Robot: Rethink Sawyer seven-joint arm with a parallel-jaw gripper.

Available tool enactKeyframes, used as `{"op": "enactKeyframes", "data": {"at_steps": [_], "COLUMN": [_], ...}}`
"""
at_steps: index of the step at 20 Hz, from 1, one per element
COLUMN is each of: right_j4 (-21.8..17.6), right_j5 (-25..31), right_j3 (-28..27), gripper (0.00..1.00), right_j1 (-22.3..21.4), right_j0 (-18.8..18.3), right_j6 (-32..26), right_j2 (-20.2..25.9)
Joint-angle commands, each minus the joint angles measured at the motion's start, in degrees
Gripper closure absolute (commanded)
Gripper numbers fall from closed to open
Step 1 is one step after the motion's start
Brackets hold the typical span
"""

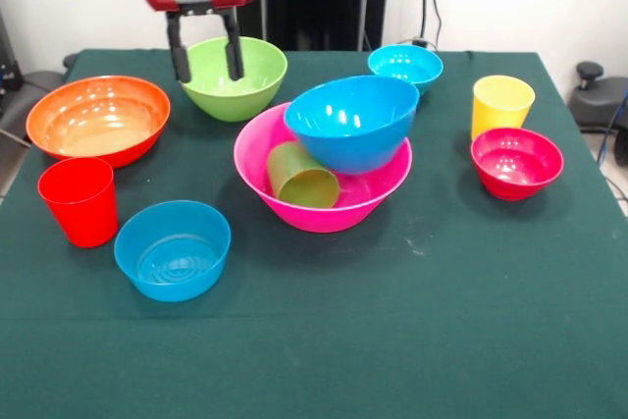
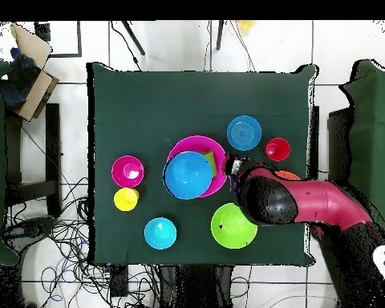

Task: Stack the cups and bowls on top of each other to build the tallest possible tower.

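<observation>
No writing shows. My jaws hang apart, empty, above seven bowls [image 1: 352,122] and three cups [image 1: 79,200].

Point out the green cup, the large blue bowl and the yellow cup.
green cup [image 1: 299,176]: front view, its side wall.
large blue bowl [image 1: 353,134]: front view, its outer wall.
yellow cup [image 1: 500,105]: front view, its side wall.

Surface: dark green cloth-covered table [image 1: 392,340].
Bowls on it: orange [image 1: 97,119], lime green [image 1: 235,78], big pink [image 1: 324,179], cyan [image 1: 405,67], magenta-red [image 1: 516,162], translucent blue [image 1: 173,249].
Cups on it: red [image 1: 78,200], yellow [image 1: 501,103].
</observation>
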Motion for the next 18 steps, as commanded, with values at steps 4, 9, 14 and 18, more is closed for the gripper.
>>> {"op": "enactKeyframes", "data": {"at_steps": [4, 9, 14, 18], "right_j4": [-9.83, -13.02, -15.32, -17.85], "right_j5": [3.69, 2.98, 2.00, 0.46], "right_j3": [1.05, 1.09, 1.58, 1.10], "gripper": [0.00, 0.00, 0.00, 0.00], "right_j1": [6.33, 7.33, 7.18, 8.12], "right_j0": [-4.74, -5.03, -4.56, -3.40], "right_j6": [-19.06, -16.58, -13.78, -11.15], "right_j2": [9.41, 10.04, 9.81, 8.64]}}
